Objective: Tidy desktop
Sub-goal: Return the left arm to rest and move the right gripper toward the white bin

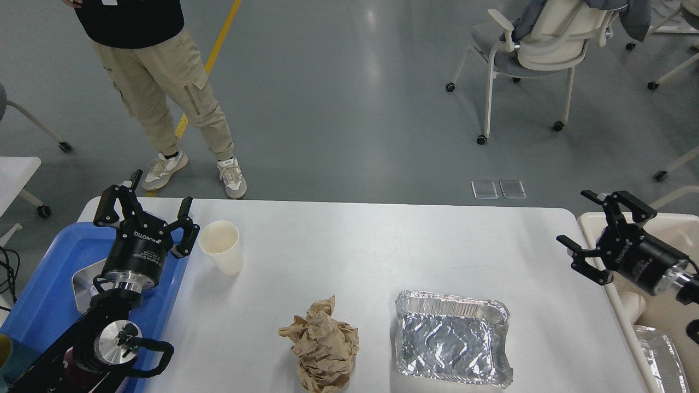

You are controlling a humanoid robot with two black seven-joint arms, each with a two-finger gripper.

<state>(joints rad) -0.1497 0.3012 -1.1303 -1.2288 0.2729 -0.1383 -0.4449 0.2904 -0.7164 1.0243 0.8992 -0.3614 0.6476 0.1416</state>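
White tabletop (355,240) fills the lower middle of the head view. On it, a paper cup (220,246) stands upright at 9 o'clock, a crumpled brown paper wad (322,345) lies at 6 o'clock, and a foil pan (452,338) sits just to the wad's 3 o'clock, apart from it. Left end effector (146,210) hovers over the edge between the blue tray (43,295) and the tabletop, fingers spread wide, holding nothing; its right finger is just beside the cup at the cup's 9 o'clock. Right end effector (600,232) is spread wide too, empty, over the tabletop's 3 o'clock edge beside the cream bin (644,229).
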